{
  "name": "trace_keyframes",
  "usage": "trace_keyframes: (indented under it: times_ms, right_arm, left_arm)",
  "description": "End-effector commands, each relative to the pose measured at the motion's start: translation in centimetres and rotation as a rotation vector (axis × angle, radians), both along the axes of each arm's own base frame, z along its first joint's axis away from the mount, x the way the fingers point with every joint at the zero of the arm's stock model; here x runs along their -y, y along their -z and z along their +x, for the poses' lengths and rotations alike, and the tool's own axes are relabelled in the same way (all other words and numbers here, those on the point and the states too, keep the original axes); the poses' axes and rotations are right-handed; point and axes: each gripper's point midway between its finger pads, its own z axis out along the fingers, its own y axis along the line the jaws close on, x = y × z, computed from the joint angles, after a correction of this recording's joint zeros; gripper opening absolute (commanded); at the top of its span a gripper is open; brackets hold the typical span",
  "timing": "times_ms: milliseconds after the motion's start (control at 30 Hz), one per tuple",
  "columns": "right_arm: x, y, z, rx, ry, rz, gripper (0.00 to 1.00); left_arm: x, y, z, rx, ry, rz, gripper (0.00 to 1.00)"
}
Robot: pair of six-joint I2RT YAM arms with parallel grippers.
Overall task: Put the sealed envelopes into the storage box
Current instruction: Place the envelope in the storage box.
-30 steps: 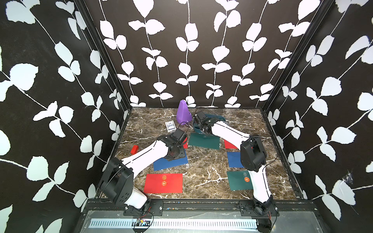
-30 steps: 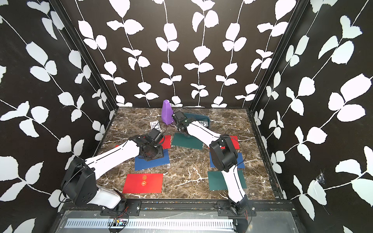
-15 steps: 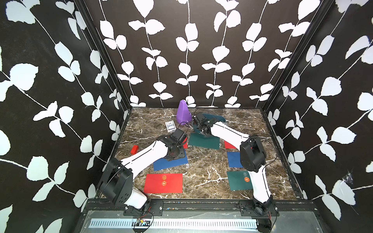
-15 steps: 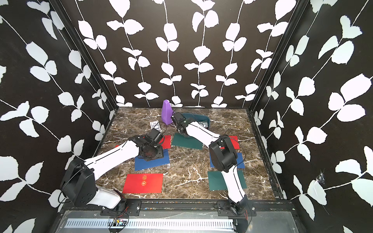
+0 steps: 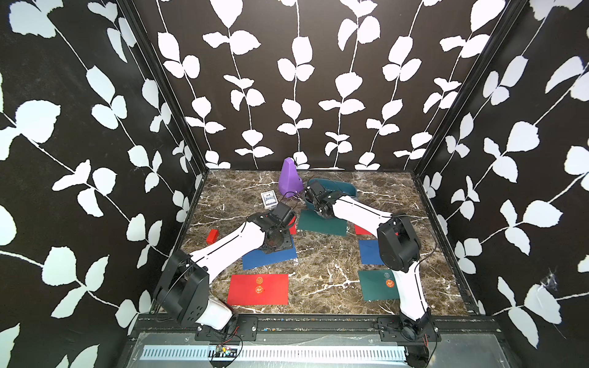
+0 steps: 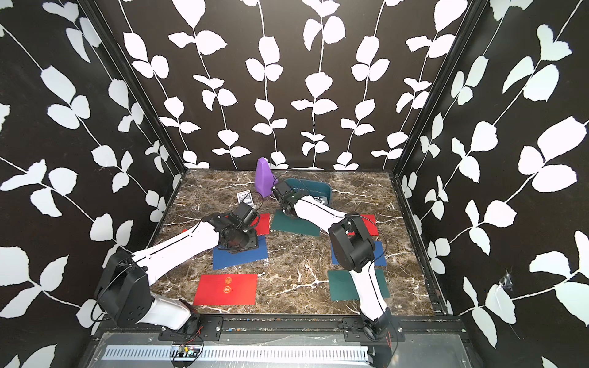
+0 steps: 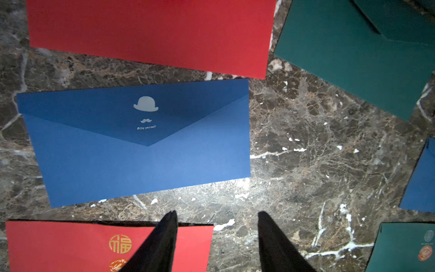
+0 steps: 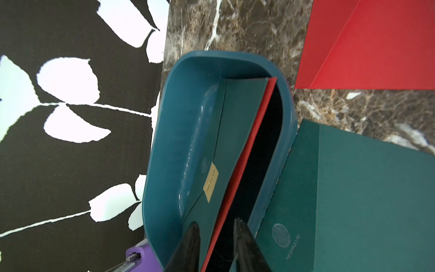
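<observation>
The teal storage box (image 8: 164, 141) stands at the back of the table, seen in both top views (image 5: 345, 188). A green envelope (image 8: 235, 131) and a red envelope (image 8: 247, 150) stand on edge inside it. My right gripper (image 8: 216, 228) is at the box's near end, open, with both envelopes' edges between its fingers. My left gripper (image 7: 216, 219) hangs open over bare marble between a blue envelope (image 7: 141, 146) and a red envelope with gold emblems (image 7: 70, 247). Several more envelopes lie flat: green (image 5: 322, 223), blue (image 5: 369, 251), green with a seal (image 5: 379, 285).
A purple pyramid (image 5: 289, 178) stands right beside the box's left end. A white card pack (image 5: 269, 199) lies left of it, and a small red block (image 5: 212, 236) near the left wall. Patterned walls close in three sides.
My right gripper's jaws have opened around the envelopes in the box. The left arm has barely moved.
</observation>
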Motion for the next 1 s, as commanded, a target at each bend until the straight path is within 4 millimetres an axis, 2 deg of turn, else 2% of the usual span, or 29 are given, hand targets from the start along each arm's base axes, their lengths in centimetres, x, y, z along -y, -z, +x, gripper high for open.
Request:
trace_keyframes:
  times_ms: [0, 67, 167, 267, 333, 433, 467, 500, 600, 667, 800, 867, 967]
  right_arm:
    - [0.3, -4.6, 1.0, 0.087, -0.093, -0.029, 0.36]
    - [0.5, -6.5, 1.7, 0.115, -0.199, -0.102, 0.44]
    - [1.5, -8.4, 1.5, 0.117, -0.360, -0.218, 0.55]
    - [3.1, -8.6, 0.2, 0.085, -0.507, -0.301, 0.81]
    - [3.6, -8.5, -0.4, 0.126, -0.628, -0.323, 0.99]
    - [4.1, -7.9, -1.9, 0.170, -0.771, -0.337, 0.99]
    - [4.0, -7.0, -2.3, 0.164, -0.813, -0.337, 0.99]
    - [4.2, -7.8, -3.1, 0.189, -0.845, -0.317, 0.99]
    - [4.0, -6.4, -4.8, 0.155, -0.960, -0.276, 0.99]
    - [4.1, -5.2, -6.4, 0.060, -1.036, -0.310, 0.98]
    - [4.0, -2.9, -10.1, -0.095, -1.180, -0.319, 0.96]
    - [3.9, -2.1, -11.8, -0.187, -1.246, -0.346, 0.95]
    - [2.6, -1.1, -14.2, -0.293, -1.352, -0.385, 0.95]
  left_arm:
    - [-0.2, -1.5, 0.1, 0.031, 0.006, 0.015, 0.58]
    - [-0.5, -1.7, 0.2, 0.042, 0.018, 0.053, 0.58]
    - [-1.0, -2.0, 0.3, 0.055, 0.034, 0.097, 0.58]
    - [-1.0, -1.7, 0.4, 0.057, 0.051, 0.112, 0.58]
    - [-0.8, -1.3, 0.6, 0.048, 0.071, 0.121, 0.59]
    - [0.4, -0.9, 1.0, 0.040, 0.141, 0.110, 0.59]
    - [0.6, -0.8, 1.1, 0.036, 0.159, 0.109, 0.59]
    - [0.8, -0.6, 1.2, 0.030, 0.174, 0.115, 0.60]
    - [0.4, -0.3, 1.2, 0.004, 0.201, 0.160, 0.62]
    - [-0.1, 0.1, 0.5, -0.025, 0.195, 0.174, 0.62]
    - [-1.7, 1.1, -2.6, -0.115, 0.097, 0.155, 0.63]
    - [-2.0, 1.9, -5.5, -0.161, 0.077, 0.167, 0.63]
    - [-2.6, 2.8, -9.4, -0.226, 0.061, 0.209, 0.63]
